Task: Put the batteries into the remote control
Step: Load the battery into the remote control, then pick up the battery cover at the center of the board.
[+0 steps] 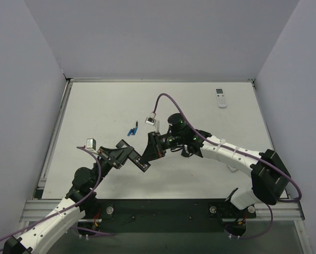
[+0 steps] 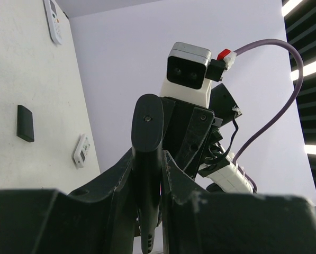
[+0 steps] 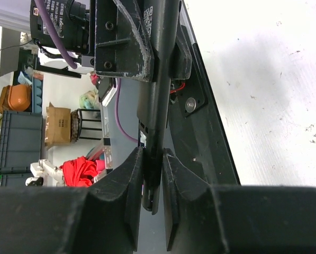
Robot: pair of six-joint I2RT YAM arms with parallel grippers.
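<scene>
The black remote control point(image 1: 145, 155) is held off the table between both grippers. My left gripper point(image 1: 131, 148) is shut on one end of it; in the left wrist view the remote point(image 2: 147, 132) stands up between the fingers of that gripper point(image 2: 148, 159). My right gripper point(image 1: 153, 145) is shut on the other end; in the right wrist view the remote point(image 3: 156, 95) runs edge-on through that gripper point(image 3: 153, 159). Two bright blue batteries point(image 1: 131, 130) and a dark one point(image 1: 137, 126) lie together on the table, just behind the grippers.
A white remote with a screen point(image 1: 220, 98) lies at the back right and also shows in the left wrist view point(image 2: 54, 20). A small white remote point(image 2: 81, 150) and a small black flat piece point(image 2: 25, 123) lie on the table. Grey walls enclose the white table point(image 1: 105, 106).
</scene>
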